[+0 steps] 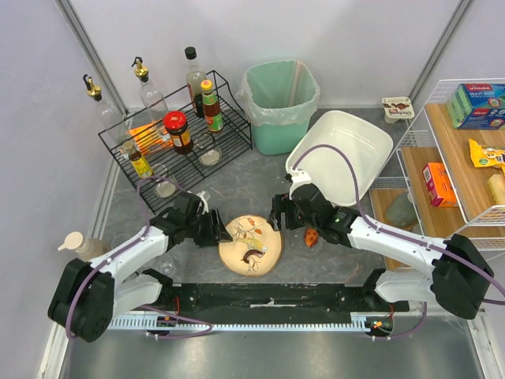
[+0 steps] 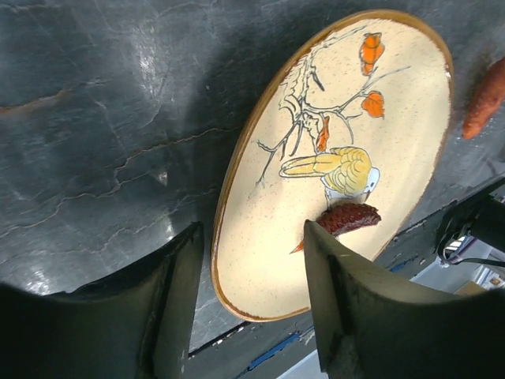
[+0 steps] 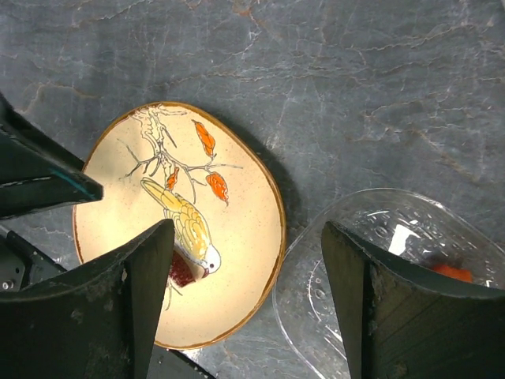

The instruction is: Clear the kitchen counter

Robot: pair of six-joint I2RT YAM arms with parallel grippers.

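Grey stone counter [image 3: 355, 71] carries the bird plate [image 1: 251, 245] near our bases; left gripper [image 2: 252, 237] straddles its rim, jaws apart, we reckon to lift it; right gripper [image 3: 248, 233] hangs open, empty; plate holds a dark red scrap [image 2: 347, 216]; clear tub [image 3: 371, 268] holds an orange piece [image 3: 450, 271]; white basin [image 1: 367, 138] looks empty.

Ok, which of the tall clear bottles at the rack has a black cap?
The clear bottle nearest the green bin; the other two, further left, carry gold pourer spouts.

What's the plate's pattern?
Cream plate with brown rim: yellow bird, branch, orange leaves. Best in right wrist view.
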